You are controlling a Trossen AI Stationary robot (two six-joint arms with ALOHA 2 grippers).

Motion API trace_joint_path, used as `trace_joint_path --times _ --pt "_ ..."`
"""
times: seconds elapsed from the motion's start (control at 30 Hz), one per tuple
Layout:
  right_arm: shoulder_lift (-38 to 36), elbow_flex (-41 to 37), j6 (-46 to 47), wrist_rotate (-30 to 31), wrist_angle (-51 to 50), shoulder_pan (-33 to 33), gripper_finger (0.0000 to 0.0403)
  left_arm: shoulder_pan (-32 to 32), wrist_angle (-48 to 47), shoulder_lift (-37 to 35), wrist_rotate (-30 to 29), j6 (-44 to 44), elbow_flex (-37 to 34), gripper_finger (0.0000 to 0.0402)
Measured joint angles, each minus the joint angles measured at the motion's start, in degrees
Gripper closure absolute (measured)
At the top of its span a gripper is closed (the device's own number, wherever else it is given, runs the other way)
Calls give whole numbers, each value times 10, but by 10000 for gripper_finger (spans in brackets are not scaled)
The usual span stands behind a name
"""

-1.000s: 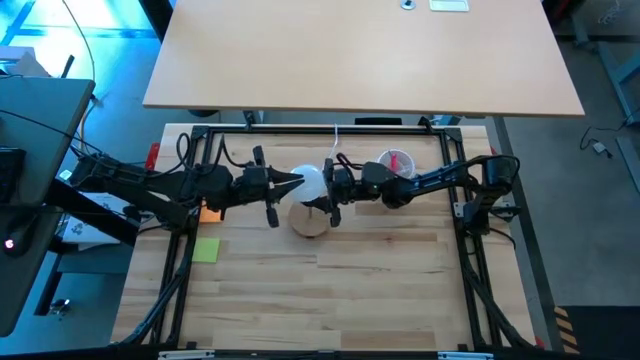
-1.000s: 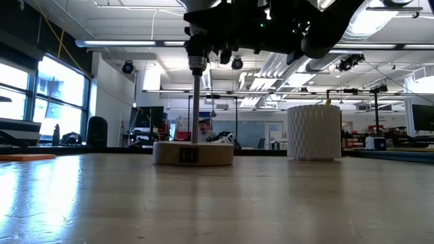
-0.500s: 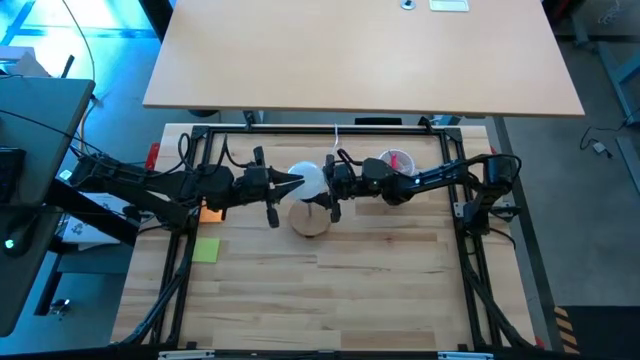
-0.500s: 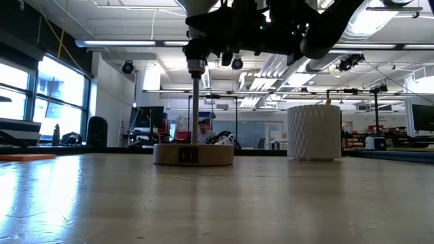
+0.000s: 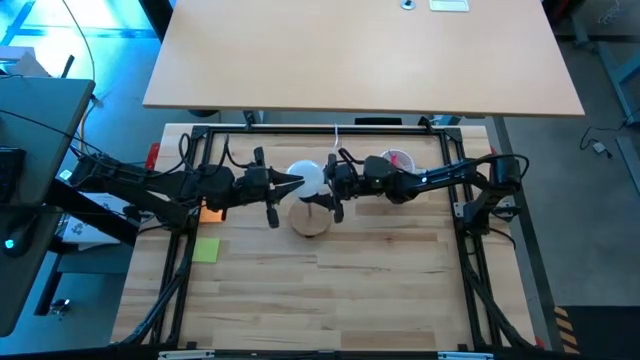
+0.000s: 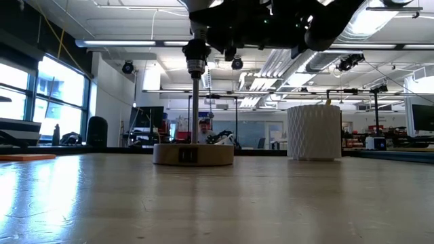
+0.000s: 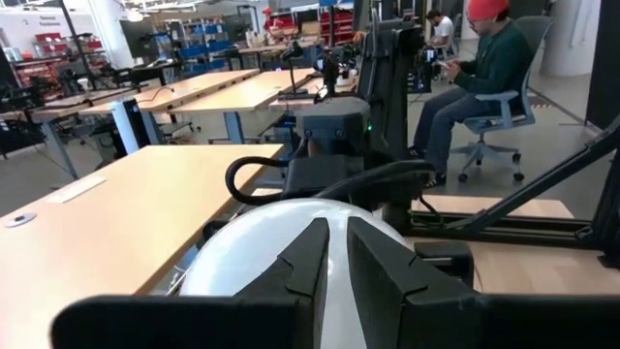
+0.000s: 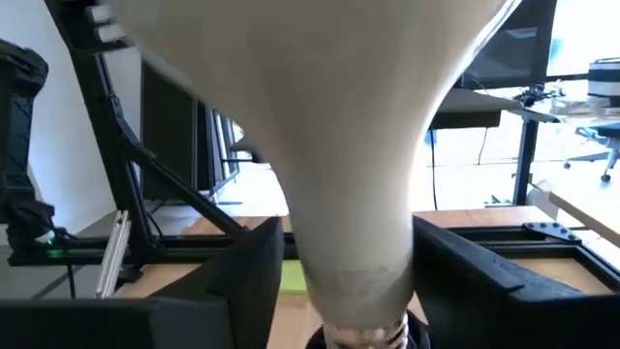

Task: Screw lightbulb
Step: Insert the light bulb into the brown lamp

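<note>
Above the wooden disc: the lightbulb [image 5: 307,178] stands upright over the round base [image 5: 309,218], its narrow neck pointing down at the black-topped stem [image 6: 194,102].
Lightbulb: white and matte; in the right wrist view its tapering body [image 8: 351,194] fills the middle, with the silvery thread at the lower end just at the stem's top.
Left gripper: the left gripper [image 5: 292,182] reaches in from the side of the disc away from the latticed cup, fingers nearly together with their tips against the globe; in its own wrist view the two dark fingers [image 7: 305,257] lie close side by side on the white surface [image 7: 242,254].
Right gripper: the right gripper [image 5: 330,186] comes in from the cup's side of the disc; its fingers [image 8: 254,262] stand apart on either side of the bulb's neck, with a gap showing between each finger and the bulb.
Wooden disc: rests flat on the table [image 5: 380,290], a small dark label on its side [image 6: 188,155].
Latticed cup: the white latticed cup [image 6: 313,132] stands upright on the table, well apart from the disc, under the right arm [image 5: 440,178].
Beyond the disc: a seated person [image 7: 484,68] at a desk in the room.
</note>
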Motion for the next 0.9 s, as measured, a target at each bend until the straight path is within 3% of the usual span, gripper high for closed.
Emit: trace_joint_path --times 0.27,0.37,0.53,0.9 --pt "0 0 -1 0 13 0 177 0 -8 0 0 0 0 366" --pt "0 0 -1 4 16 0 201 2 -6 3 0 0 0 366" --pt "0 0 -18 23 -5 0 281 11 -8 11 0 -14 1 366" --pt "0 0 -40 45 7 0 280 -1 -4 -15 -1 -14 0 366"
